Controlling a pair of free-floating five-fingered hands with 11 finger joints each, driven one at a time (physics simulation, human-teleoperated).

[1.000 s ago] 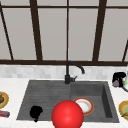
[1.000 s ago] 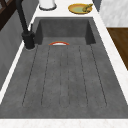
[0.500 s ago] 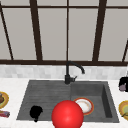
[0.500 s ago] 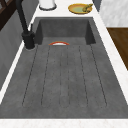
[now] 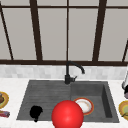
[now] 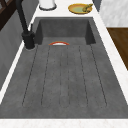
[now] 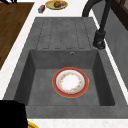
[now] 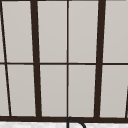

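Hovering my black left hand (image 5: pixel 35 112) beside the big red ball (image 5: pixel 67 114) at the dark grey sink's (image 5: pixel 45 92) front edge. Can't tell how its fingers sit, so I'd go slow.

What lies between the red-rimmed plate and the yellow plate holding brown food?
Right side view: only the bare ribbed drainboard lies between red-rimmed plate and yellow plate.

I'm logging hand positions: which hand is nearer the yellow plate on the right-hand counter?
Right. The right hand hovers close beside the yellow plate; the left hand is far off, by the drainboard's front edge.
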